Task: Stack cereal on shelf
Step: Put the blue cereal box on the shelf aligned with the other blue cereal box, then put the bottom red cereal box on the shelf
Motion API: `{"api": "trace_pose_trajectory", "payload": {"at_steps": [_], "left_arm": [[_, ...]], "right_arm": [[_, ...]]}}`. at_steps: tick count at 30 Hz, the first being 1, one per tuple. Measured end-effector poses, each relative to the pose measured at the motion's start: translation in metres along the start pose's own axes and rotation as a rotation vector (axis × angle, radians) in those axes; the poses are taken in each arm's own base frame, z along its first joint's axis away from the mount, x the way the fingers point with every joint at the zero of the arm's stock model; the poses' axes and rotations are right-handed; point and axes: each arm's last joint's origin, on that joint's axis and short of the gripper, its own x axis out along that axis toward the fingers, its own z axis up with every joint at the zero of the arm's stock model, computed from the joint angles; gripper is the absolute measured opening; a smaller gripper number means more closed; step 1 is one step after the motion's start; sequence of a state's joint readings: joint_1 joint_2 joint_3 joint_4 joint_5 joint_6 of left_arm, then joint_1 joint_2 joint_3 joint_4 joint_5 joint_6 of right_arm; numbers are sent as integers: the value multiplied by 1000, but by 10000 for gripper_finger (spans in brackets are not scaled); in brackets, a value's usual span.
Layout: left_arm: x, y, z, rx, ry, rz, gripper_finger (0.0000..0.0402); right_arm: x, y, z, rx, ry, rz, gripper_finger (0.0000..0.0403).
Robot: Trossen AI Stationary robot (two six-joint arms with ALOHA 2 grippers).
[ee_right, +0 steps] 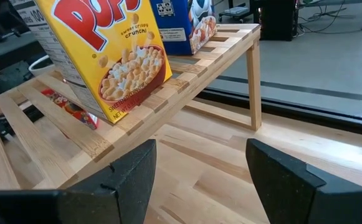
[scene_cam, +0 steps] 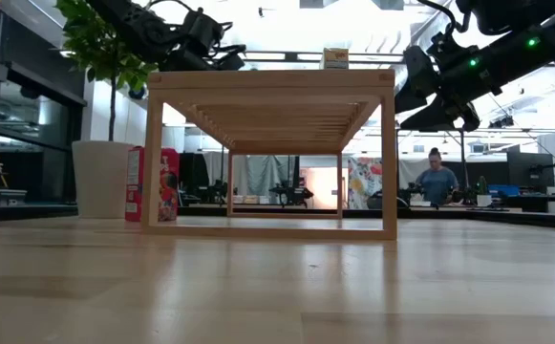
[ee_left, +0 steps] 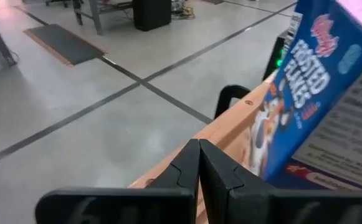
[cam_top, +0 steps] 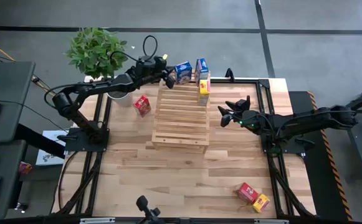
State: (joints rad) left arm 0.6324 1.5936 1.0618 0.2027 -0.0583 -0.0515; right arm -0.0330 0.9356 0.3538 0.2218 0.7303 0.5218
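On the table, high view: pale slatted wooden shelf (cam_top: pixel 181 116) sits mid-table; blue cereal boxes (cam_top: pixel 183 71) and (cam_top: pixel 202 67) plus a yellow-orange cereal box (cam_top: pixel 204 87) stand on its far top step, so those look placed already.
Left claw, high view: left claw (cam_top: pixel 167 79) is at the shelf's far-left corner, just beside the blue box, holding nothing. My read: it let go there or is nudging the box square.
Still to stack, high view: red cereal box (cam_top: pixel 142 105) on the table left of the shelf; a red box (cam_top: pixel 247 192) and yellow box (cam_top: pixel 261 202) together near the front right.
Right claw, high view: right claw (cam_top: pixel 225 112) hovers right of the shelf, waiting.
Low view: shelf frame (scene_cam: pixel 269 155) seen end-on; red box (scene_cam: pixel 153 184) upright beside its left leg.
Left wrist view: fingers (ee_left: pixel 184 169) pressed together, empty, at the shelf edge by a blue Frosted Flakes box (ee_left: pixel 313 99).
Right wrist view: fingers (ee_right: pixel 134 171) spread apart, empty, facing the yellow Pops box (ee_right: pixel 106 53) on the slats.
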Motion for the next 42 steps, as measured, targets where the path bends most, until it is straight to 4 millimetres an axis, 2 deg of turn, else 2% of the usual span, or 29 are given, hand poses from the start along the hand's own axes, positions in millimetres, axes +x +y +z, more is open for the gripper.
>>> {"api": "trace_pose_trajectory", "payload": {"at_steps": [21,25,31,36,40,42], "left_arm": [[-7,-45,-7,-23,54,-138,0],[-7,-49,-7,-19,54,-151,0],[-10,-45,-6,4,68,-140,0],[-38,-34,11,47,68,-116,0],[-76,-34,26,96,38,-159,0],[-99,-40,25,110,-19,-236,0]], "right_arm": [[0,0,0,-5,-2,-3,241],[0,0,0,-5,-2,-3,241],[0,0,0,-5,-2,-3,241],[0,0,0,-5,-2,-3,241],[0,0,0,-5,-2,-3,241],[0,0,0,-5,-2,-3,241]]}}
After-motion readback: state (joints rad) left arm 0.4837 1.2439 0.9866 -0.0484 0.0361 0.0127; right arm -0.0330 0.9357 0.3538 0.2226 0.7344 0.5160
